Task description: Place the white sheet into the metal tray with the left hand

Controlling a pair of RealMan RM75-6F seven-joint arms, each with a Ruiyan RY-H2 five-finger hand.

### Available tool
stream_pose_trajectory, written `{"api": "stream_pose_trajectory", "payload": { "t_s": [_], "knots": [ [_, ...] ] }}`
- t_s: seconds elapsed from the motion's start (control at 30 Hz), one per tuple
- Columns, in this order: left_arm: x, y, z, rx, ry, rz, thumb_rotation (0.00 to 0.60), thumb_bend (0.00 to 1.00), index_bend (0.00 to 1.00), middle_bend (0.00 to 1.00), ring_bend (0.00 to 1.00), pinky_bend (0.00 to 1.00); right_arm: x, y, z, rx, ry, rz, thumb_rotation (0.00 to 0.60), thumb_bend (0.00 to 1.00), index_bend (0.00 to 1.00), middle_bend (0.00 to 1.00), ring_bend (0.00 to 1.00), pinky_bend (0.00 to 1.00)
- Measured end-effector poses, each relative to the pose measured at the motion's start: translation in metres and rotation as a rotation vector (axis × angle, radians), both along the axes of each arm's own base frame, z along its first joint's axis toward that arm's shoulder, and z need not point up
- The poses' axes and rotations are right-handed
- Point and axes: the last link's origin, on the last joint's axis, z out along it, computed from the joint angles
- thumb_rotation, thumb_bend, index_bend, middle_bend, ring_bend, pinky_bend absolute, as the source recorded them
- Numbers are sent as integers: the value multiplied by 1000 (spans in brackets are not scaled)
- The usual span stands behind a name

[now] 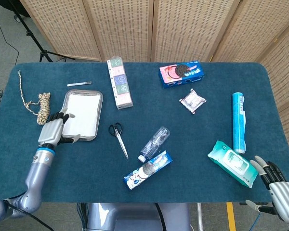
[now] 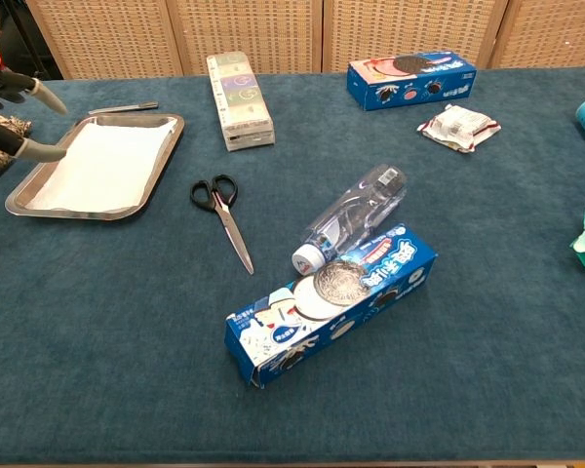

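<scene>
A: Where is the thin white paper sheet [image 1: 82, 114] lying?

B: Flat inside the rectangular metal tray [image 1: 99, 115]. The left hand [image 1: 51, 131] is hovering at the tray's near-left edge, fingers apart, holding nothing.

A: So what's next?

B: Likely just pulling clear. The right hand [image 1: 279, 190] is idling, fingers spread.

A: Any readable labels?

B: Print on the blue cookie boxes [image 2: 330, 305] is too small to read.

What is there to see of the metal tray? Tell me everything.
The metal tray is a shallow, shiny silver rectangle with rounded corners and a raised rim. It lies flat on the blue tablecloth at the table's left side. The white sheet lies inside, covering nearly the whole floor. The left hand sits at its near-left edge, fingers spread, holding nothing; actual contact is unclear. A small metal bar lies just beyond the tray.
</scene>
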Motion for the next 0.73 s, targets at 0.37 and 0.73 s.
{"api": "stream_pose_trajectory", "payload": {
  "t_s": [0.37, 0.73],
  "knots": [
    [-38, -77, 25, 198, 6, -64, 459, 250, 245, 0, 0, 0, -1, -3, 1, -14, 1, -13, 600, 0, 0, 0, 0, 0],
    [-70, -142, 34, 274, 0, -60, 460, 250, 245, 0, 0, 0, -5, -7, 0, -27, 12, -41, 600, 0, 0, 0, 0, 0]
  ]
}}
